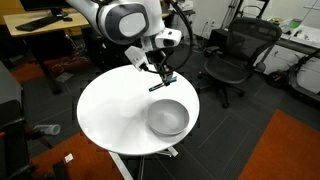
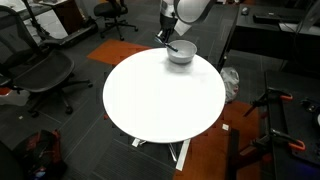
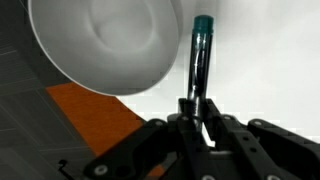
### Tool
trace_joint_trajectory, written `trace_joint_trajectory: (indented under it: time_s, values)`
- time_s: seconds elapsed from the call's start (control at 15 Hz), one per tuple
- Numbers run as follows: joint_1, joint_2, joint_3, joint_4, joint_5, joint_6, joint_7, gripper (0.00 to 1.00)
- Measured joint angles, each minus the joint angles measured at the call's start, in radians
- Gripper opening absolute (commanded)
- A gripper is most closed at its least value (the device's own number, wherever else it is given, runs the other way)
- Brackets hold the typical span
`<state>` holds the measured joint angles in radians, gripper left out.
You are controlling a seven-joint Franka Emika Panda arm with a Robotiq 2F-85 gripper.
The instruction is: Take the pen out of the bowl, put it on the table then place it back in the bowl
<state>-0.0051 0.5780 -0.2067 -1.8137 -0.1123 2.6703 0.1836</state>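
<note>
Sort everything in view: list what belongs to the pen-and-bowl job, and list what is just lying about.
Belongs to the job:
- pen, clamped in the gripper
- bowl
- table

Just lying about:
- office chair
- wooden desk
- orange carpet

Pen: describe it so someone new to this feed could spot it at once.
Start at the round white table, then find the silver bowl near its edge. Beside the bowl's rim the gripper pinches the pen: a slim dark stick with a teal end, the only thin, coloured thing there.
</note>
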Motion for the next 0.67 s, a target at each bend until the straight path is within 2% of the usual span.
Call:
trace_joint_trajectory:
  time_s: [0.4,0.67]
  values:
    - [-0.001,-0.03,-0.096,-0.02,-0.003,-0.001,0.091,0.05]
    - [-0.017,-0.014,-0.108,-0.028,0.001,-0.004,0.121,0.05]
